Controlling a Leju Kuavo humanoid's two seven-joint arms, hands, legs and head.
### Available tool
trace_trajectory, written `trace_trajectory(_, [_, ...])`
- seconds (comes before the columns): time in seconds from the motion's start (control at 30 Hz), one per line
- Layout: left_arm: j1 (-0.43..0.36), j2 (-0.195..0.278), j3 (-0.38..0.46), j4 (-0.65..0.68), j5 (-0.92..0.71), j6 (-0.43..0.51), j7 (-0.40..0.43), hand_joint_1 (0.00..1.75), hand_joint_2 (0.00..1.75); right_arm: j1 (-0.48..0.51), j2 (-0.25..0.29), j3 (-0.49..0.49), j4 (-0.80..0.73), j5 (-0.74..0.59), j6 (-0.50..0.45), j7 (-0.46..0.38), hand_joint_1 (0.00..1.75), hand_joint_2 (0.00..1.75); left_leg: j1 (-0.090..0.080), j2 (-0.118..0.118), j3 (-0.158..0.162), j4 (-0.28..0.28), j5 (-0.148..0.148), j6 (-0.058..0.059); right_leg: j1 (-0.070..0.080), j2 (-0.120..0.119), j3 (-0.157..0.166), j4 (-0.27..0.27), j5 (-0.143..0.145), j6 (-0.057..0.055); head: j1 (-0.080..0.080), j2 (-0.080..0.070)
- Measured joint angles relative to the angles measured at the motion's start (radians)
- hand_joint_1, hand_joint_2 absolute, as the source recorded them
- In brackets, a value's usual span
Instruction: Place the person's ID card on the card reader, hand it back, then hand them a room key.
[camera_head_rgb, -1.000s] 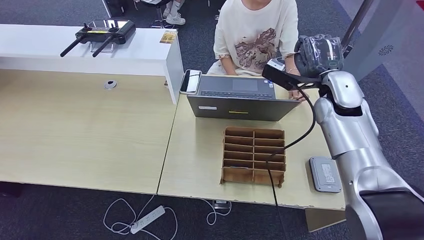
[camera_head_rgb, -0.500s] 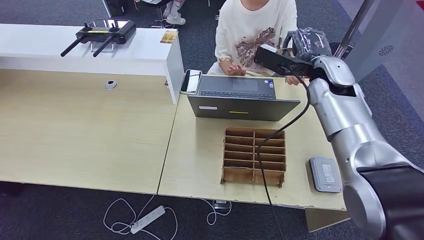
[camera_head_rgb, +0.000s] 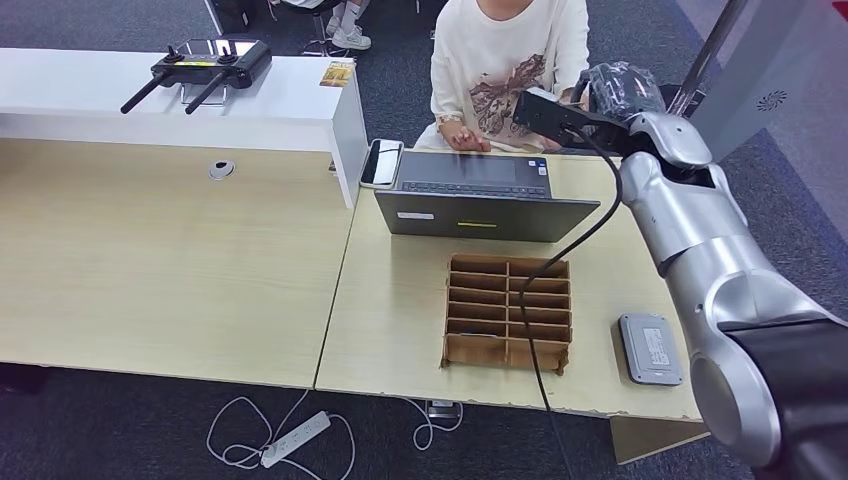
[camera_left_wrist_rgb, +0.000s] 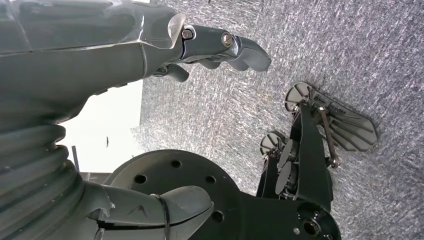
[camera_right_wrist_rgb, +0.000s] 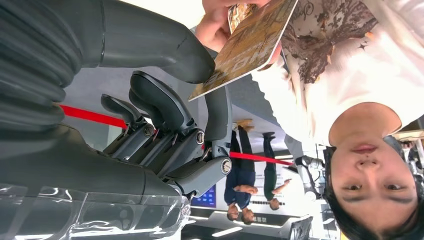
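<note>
**Q:** Gold and brown, is that the card? Where is it?

**A:** Yes. The ID card (camera_right_wrist_rgb: 247, 42) has a printed gold-brown face. The right wrist view shows it close up, held at its far end by the person's hand (camera_right_wrist_rgb: 216, 22), with its near corner lying against the thick grey thumb (camera_right_wrist_rgb: 165, 42) of the right hand (camera_right_wrist_rgb: 165, 130). The hand's darker fingers (camera_right_wrist_rgb: 165, 107) sit curled just beside the card's edge. Whether thumb and fingers are actually pinching the card cannot be told.

**Q:** Where is that hand in the wider scene?

**A:** From the head view, the right hand (camera_head_rgb: 622, 90) is raised at the far side of the desk, reaching out to the person (camera_head_rgb: 510, 65), who sits behind an open laptop (camera_head_rgb: 480, 195) in a cream top with a brown print.

**Q:** And the other hand?

**A:** The left hand (camera_left_wrist_rgb: 100, 100) hangs over grey carpet (camera_left_wrist_rgb: 350, 50). Its thumb and fingers stand apart with nothing between them.

**Q:** What else is on the desk?

**A:** A grey card reader (camera_head_rgb: 650, 348) lies flat near the desk's front right corner, well apart from the card. Just left of it is a brown wooden organiser (camera_head_rgb: 508, 312) divided into slots, with a black cable (camera_head_rgb: 540, 300) from the arm trailing across it. A phone (camera_head_rgb: 380, 162) lies beside the laptop's left edge. Further left, a white raised counter (camera_head_rgb: 200, 100) carries a black remote controller (camera_head_rgb: 205, 65) with antennas. A white power strip (camera_head_rgb: 295, 438) lies on the floor below the wooden desk (camera_head_rgb: 170, 260).
</note>
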Motion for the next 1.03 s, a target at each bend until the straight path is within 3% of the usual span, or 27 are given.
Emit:
trace_trajectory(0.27, [0.0, 0.0, 0.0, 0.0, 0.005, 0.0, -0.001, 0.0, 1.75, 0.0, 0.0, -0.002, 0.017, -0.012, -0.008, 0.0, 1.75, 1.75, 0.0, 0.0, 0.0, 0.0, 0.0, 0.0, 0.0, 0.0, 0.0, 0.0, 0.0, 0.0, 0.0, 0.0])
trace_trajectory(0.33, [0.001, 0.0, 0.0, 0.0, 0.007, 0.0, -0.001, 0.0, 1.75, 0.0, 0.0, -0.002, 0.017, -0.01, -0.011, 0.001, 1.31, 1.75, 0.0, 0.0, 0.0, 0.0, 0.0, 0.0, 0.0, 0.0, 0.0, 0.0, 0.0, 0.0, 0.0, 0.0])
trace_trajectory(0.4, [0.001, 0.0, 0.0, 0.0, 0.009, 0.001, -0.001, 0.0, 1.75, 0.0, 0.0, -0.002, 0.018, -0.009, -0.014, 0.004, 0.44, 1.75, 0.0, 0.0, 0.0, 0.0, 0.0, 0.0, 0.0, 0.0, 0.0, 0.0, 0.0, 0.0, 0.0, 0.0])
trace_trajectory(0.47, [0.001, 0.0, 0.0, 0.0, 0.01, 0.001, -0.003, 0.0, 1.75, 0.0, 0.001, -0.002, 0.018, -0.008, -0.016, 0.008, 0.0, 1.75, 0.0, 0.0, 0.0, 0.0, 0.0, 0.0, 0.0, 0.0, 0.0, 0.0, 0.0, 0.0, 0.0, 0.0])
trace_trajectory(0.77, [0.003, 0.0, 0.001, 0.0, 0.018, 0.005, -0.007, 0.0, 1.75, 0.0, 0.001, -0.002, 0.021, -0.006, -0.03, 0.014, 0.0, 1.75, 0.0, 0.0, 0.0, 0.0, 0.0, 0.0, 0.0, 0.0, 0.0, 0.0, 0.0, 0.0, 0.0, 0.0])
trace_trajectory(1.03, [0.004, -0.001, 0.003, 0.0, 0.026, 0.013, -0.009, 0.0, 1.75, 0.001, 0.001, -0.028, 0.021, -0.077, -0.06, -0.034, 0.0, 1.75, 0.0, 0.0, 0.0, 0.0, 0.0, 0.0, 0.0, 0.0, 0.0, 0.0, 0.0, 0.0, 0.0, 0.0])
